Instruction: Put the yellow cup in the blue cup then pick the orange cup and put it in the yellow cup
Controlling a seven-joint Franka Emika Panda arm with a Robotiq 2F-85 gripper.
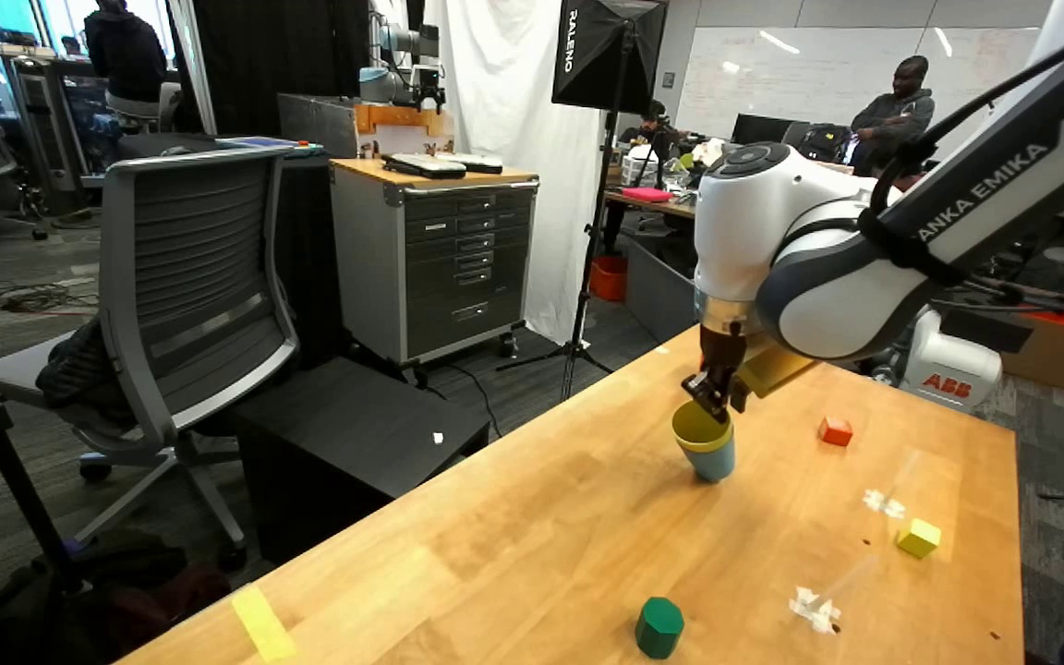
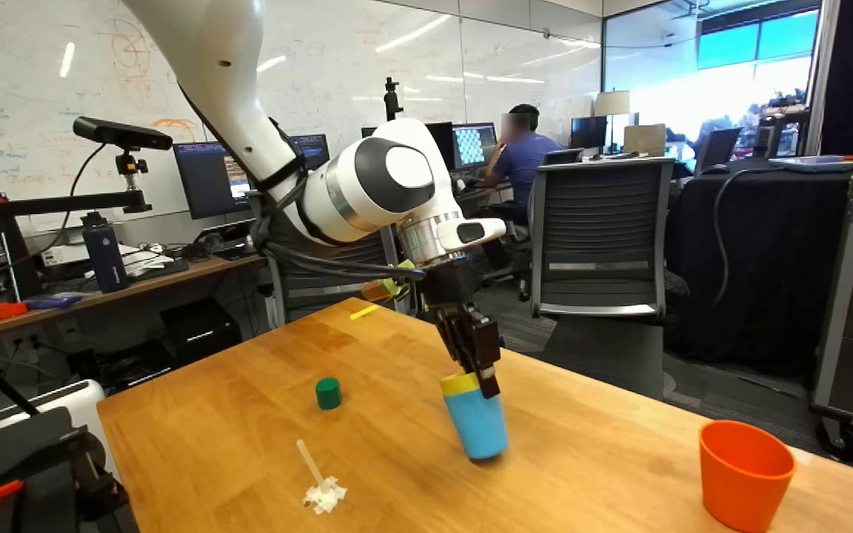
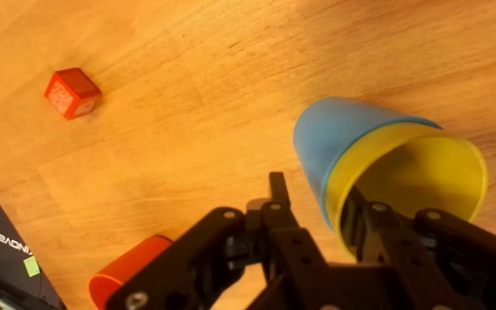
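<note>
In my wrist view my claw (image 3: 316,183) stands spread, one finger inside the yellow cup (image 3: 429,176), the other outside. I see that cup nested in the blue cup (image 3: 330,133); farther off, the orange cup (image 3: 129,267) stands on the table (image 3: 187,129).

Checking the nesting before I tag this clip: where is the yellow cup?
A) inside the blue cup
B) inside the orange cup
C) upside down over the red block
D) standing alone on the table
A: in the wrist view the yellow cup sits inside the blue cup, its rim sticking out past the blue one; an exterior view shows the orange cup standing apart.
</note>
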